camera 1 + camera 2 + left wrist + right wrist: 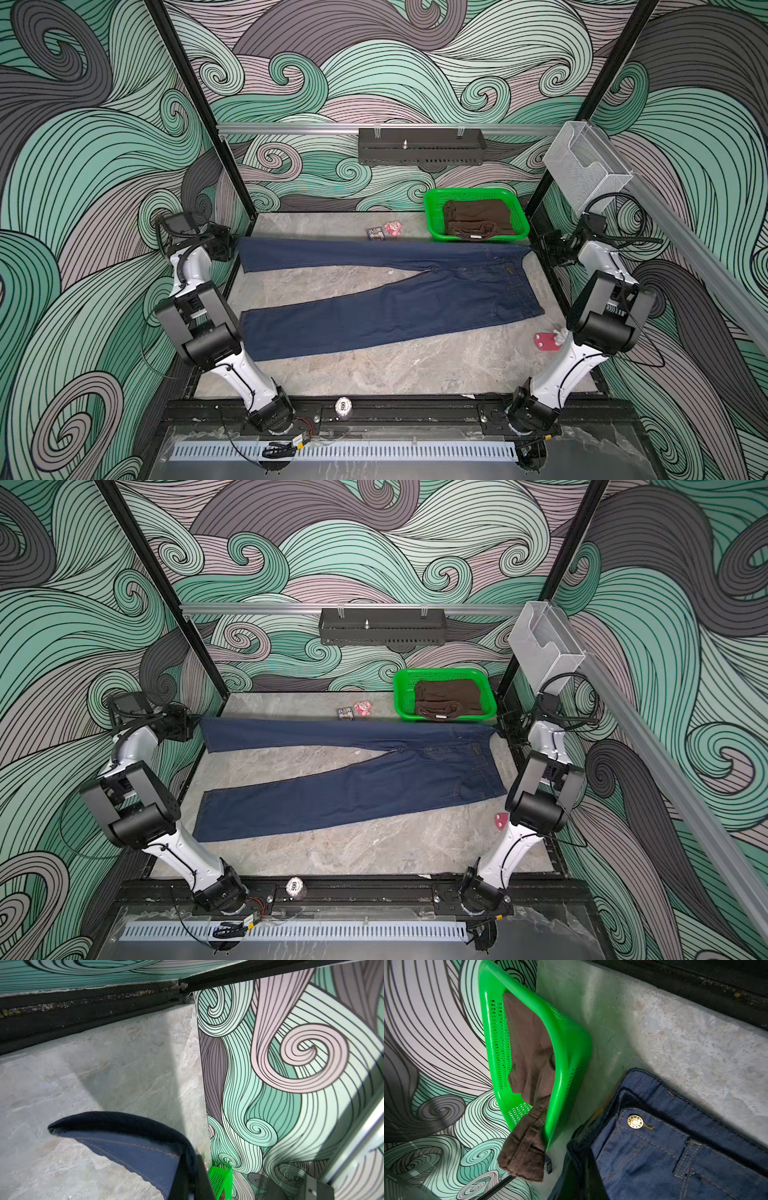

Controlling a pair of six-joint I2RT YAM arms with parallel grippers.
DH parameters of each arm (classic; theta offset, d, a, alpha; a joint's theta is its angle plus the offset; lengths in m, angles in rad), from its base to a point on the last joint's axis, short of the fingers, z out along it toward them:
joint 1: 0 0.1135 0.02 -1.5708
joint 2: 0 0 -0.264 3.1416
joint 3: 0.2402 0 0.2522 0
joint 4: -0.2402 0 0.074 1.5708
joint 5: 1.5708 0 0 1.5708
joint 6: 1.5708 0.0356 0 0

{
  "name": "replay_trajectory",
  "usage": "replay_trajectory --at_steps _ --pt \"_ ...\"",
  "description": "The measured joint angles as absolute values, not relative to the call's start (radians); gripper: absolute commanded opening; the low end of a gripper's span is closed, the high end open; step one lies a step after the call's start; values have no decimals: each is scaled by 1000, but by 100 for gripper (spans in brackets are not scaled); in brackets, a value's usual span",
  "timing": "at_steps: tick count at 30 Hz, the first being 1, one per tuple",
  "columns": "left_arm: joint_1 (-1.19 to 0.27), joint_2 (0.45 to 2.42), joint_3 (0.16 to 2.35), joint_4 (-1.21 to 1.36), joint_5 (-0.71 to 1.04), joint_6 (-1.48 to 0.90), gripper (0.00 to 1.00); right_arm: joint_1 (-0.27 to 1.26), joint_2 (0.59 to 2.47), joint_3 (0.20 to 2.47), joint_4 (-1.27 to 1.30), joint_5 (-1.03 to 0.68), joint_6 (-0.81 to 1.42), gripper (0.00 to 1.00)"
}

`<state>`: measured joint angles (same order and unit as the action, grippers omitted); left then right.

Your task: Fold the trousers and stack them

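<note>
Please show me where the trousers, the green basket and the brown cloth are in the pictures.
trousers (374, 323): in a top view, middle of the near leg.
green basket (467, 193): in a top view, far rim.
brown cloth (478, 216): in a top view, its middle.

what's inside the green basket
A brown garment lies bunched in the green basket, with its waistband end hanging over the near rim. It covers most of the basket's floor, so anything beneath it cannot be seen.
</note>
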<state>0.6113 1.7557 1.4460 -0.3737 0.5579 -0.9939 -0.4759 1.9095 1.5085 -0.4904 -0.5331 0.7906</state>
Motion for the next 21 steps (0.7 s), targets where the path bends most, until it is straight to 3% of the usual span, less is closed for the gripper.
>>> replay_trajectory --at_steps 10,21 --pt "743 1380 1035 -344 595 -955 0 -504 1812 1396 -481 -504 650 0" --pt "823 1152 874 -372 622 -899 0 -526 1694 1298 -458 -464 561 0"
